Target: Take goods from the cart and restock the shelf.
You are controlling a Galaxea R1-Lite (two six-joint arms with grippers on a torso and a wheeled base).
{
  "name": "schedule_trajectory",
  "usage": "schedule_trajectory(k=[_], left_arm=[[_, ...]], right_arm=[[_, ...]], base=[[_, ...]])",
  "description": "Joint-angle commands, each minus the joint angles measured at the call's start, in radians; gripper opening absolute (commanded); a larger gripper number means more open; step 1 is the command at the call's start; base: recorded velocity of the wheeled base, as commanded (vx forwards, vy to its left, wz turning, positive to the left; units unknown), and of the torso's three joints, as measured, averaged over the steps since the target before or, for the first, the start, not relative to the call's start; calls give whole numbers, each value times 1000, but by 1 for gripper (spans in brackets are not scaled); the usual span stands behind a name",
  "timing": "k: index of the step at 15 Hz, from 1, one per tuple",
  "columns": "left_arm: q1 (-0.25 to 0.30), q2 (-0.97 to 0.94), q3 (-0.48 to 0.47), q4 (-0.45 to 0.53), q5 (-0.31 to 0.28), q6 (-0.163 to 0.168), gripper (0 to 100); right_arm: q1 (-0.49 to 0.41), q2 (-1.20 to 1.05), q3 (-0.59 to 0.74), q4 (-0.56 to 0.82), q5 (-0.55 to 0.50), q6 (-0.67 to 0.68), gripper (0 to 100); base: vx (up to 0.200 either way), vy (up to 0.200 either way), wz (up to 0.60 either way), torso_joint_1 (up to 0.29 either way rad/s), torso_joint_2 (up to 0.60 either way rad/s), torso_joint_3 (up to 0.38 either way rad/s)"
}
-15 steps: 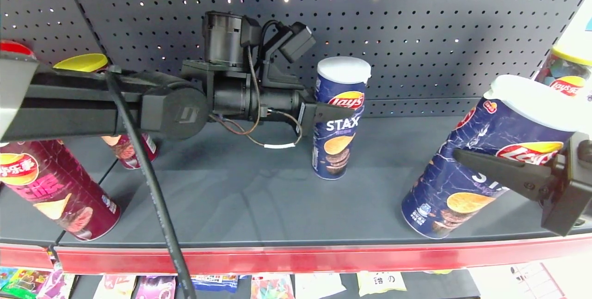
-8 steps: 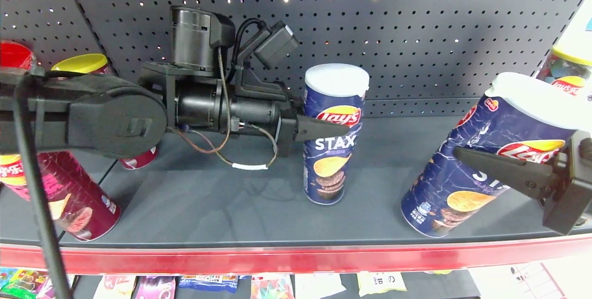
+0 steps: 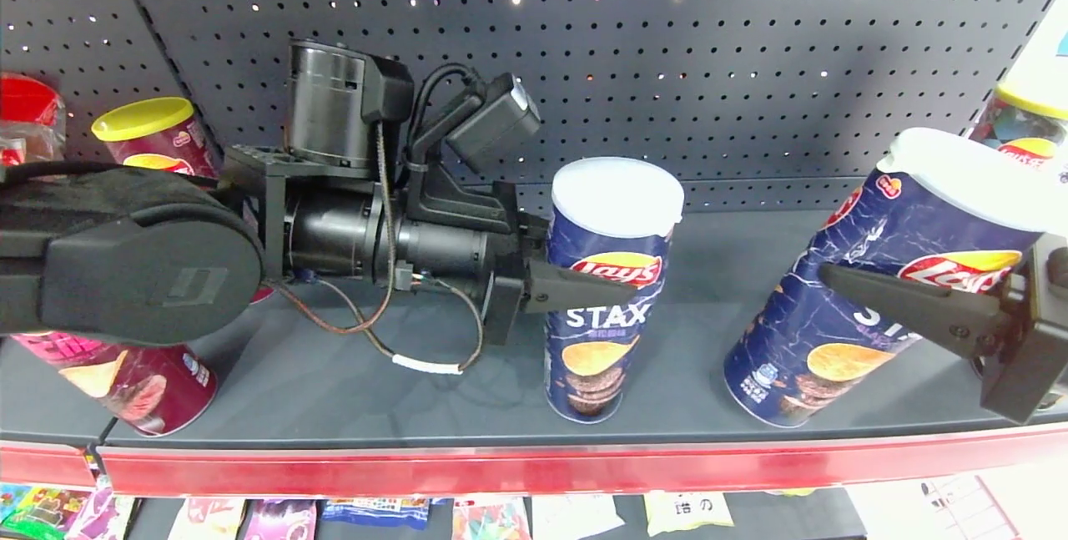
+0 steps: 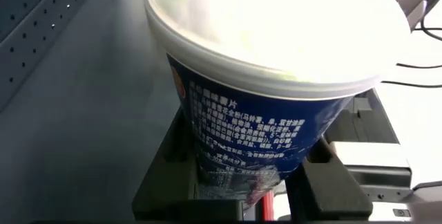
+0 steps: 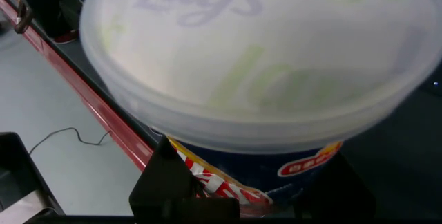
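Two blue chip cans, one in each gripper, at the shelf (image 3: 375,390) front.
Left gripper (image 3: 609,273) clamps the upright can (image 3: 605,340); right gripper (image 3: 847,264) clamps the tilted can (image 3: 834,356), well apart.

Middle can (image 3: 597,356), right can (image 3: 805,348) glossy printed; shelf (image 3: 359,402) matt, smooth

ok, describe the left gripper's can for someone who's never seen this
On the grey shelf with the red front edge, look mid-shelf. The upright blue can, white lid, sits in the left gripper; its blue twin leans tilted, the left-hand cans are maroon.
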Motion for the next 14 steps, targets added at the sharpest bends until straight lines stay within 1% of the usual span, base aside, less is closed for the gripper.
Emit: schedule_trajectory(k=[1,7,10,12,14], left_arm=[[-13,-6,31,-29,0,-1,0],[-21,-20,50,-33,0,-3,0],[-21,-36,97,-41,-2,-3,0],[-21,-37,132,-72,-2,-3,0],[-21,-37,140,-81,-3,-9,0]], right_arm=[[1,-7,1,0,0,0,0],[1,-10,6,0,0,0,0],[1,-8,3,0,2,0,0],[1,-8,4,0,2,0,0],[1,-8,6,0,0,0,0]], base=[[0,0,0,0,0,0],[0,0,0,0,0,0],[0,0,0,0,0,0],[0,0,0,0,0,0],[0,0,0,0,0,0]])
